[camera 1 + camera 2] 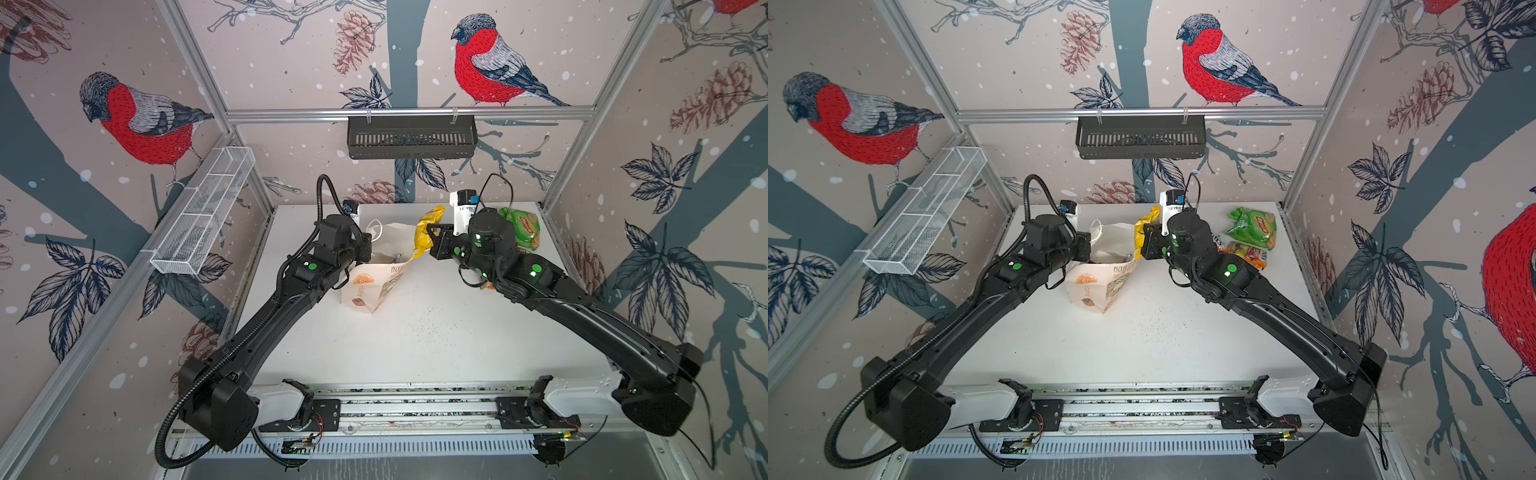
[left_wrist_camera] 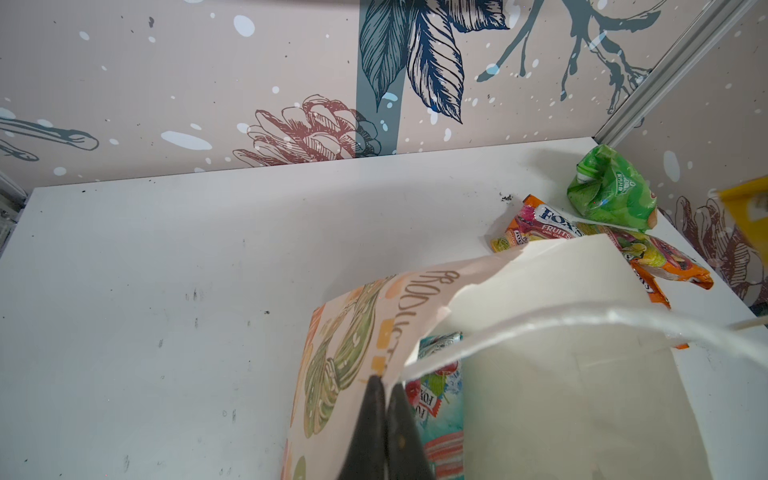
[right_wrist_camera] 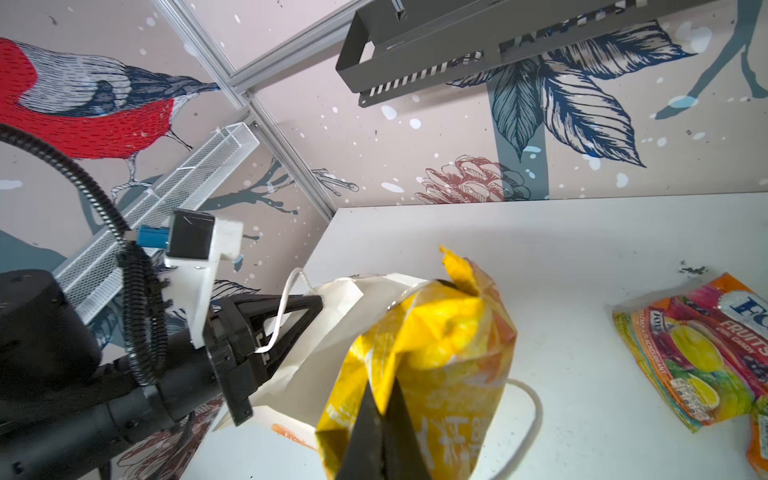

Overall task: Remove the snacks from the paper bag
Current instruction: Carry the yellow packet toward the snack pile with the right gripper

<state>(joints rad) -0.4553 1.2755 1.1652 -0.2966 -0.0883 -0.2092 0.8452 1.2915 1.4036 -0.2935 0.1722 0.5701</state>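
Paper bag (image 1: 371, 286) stands upright on the table (image 1: 415, 340), toward its far middle, mouth open. Left gripper (image 2: 384, 384) is clenched on the bag rim beside a cord handle (image 2: 540, 328). Right gripper (image 3: 384, 392) grasps a yellow packet (image 3: 436, 345) above the mouth; its lower end possibly touches the rim. A teal packet (image 2: 440, 399) sits inside. Green packet (image 1: 1252, 227) and two multicoloured packets (image 1: 1246, 252) lie just beside each other at the far right corner.

One paper bag (image 1: 370, 286), six snack packets (yellow (image 3: 436, 345), green (image 2: 611, 195), two multicoloured (image 2: 540, 224), orange (image 2: 654, 291), teal (image 2: 440, 411)), two wall baskets (image 1: 411, 137) (image 1: 203, 212).
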